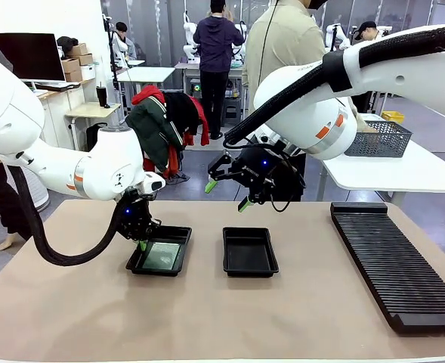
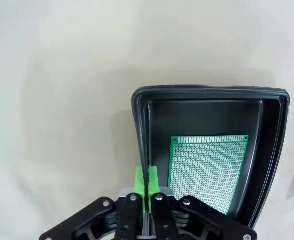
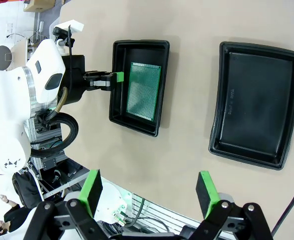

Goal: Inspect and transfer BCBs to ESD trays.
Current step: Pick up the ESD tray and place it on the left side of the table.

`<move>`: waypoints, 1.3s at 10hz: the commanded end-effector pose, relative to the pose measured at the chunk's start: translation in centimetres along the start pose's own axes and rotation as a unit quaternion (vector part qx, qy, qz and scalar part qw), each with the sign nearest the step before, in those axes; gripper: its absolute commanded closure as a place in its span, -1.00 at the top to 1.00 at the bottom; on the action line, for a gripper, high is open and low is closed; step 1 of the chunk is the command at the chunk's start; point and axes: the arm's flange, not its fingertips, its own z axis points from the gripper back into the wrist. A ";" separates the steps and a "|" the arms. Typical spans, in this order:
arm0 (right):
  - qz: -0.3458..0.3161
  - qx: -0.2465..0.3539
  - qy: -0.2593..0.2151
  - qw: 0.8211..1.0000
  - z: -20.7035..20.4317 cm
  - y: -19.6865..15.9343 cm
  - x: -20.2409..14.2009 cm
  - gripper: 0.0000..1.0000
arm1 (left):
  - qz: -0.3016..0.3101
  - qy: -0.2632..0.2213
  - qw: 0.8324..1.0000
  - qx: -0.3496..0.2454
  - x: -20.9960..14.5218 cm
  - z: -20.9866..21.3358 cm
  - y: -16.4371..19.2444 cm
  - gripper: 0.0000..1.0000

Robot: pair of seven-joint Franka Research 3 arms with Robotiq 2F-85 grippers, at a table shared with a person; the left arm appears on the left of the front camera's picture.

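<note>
A: Okay, left gripper (image 2: 147, 181) first: how are the green pads (image 2: 140, 177) found?
B: Pressed together, set at one long side wall of the shallow black plastic tray (image 2: 211, 91). The wall is nipped between them.
A: And the thin green rectangular circuit board (image 2: 207, 172)?
B: Laid flat on that tray's floor, just beside the pads and inside the wall. Its long axis is run parallel to the fingers and to the tray's long sides. The left arm is judged the nearer.
A: Right gripper (image 1: 227, 194)?
B: Spread wide with nothing held, hung above the beige table (image 1: 207, 325) roughly between the two trays. The second identical black tray (image 1: 249, 251) is seen bare. Farther right, a long black ribbed rack (image 1: 396, 265) is noted.
</note>
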 end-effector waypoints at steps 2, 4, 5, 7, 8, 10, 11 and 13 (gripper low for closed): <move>-0.007 -0.009 -0.004 1.000 -0.2 0.2 0.3 1.00 | 0.001 0.000 1.000 0.000 0.0 0.0 0.0 -1.00; -0.007 -0.009 -0.004 1.000 -0.2 0.2 0.3 1.00 | 0.000 0.005 1.000 -0.024 0.0 0.0 1.1 -0.95; -0.007 -0.009 -0.004 1.000 -0.2 0.2 0.3 1.00 | 0.004 0.007 0.999 -0.042 -0.1 0.0 2.1 -0.95; -0.007 -0.009 -0.004 1.000 -0.2 0.2 0.3 1.00 | 0.005 0.015 0.997 -0.082 -0.2 -0.2 3.7 -0.95; -0.007 -0.009 -0.004 1.000 -0.2 0.2 0.3 1.00 | 0.005 0.017 0.995 -0.096 -0.3 -0.2 4.5 -0.95; -0.007 -0.009 -0.004 1.000 -0.2 0.2 0.3 1.00 | 0.003 0.019 0.991 -0.133 -0.6 0.1 6.2 -0.95; -0.007 -0.009 -0.004 1.000 -0.2 0.2 0.3 1.00 | 0.002 0.017 0.989 -0.148 -0.8 0.3 6.9 -0.95; -0.007 -0.009 -0.004 1.000 -0.2 0.2 0.3 1.00 | 0.003 0.008 0.986 -0.165 -1.4 1.0 8.0 -0.95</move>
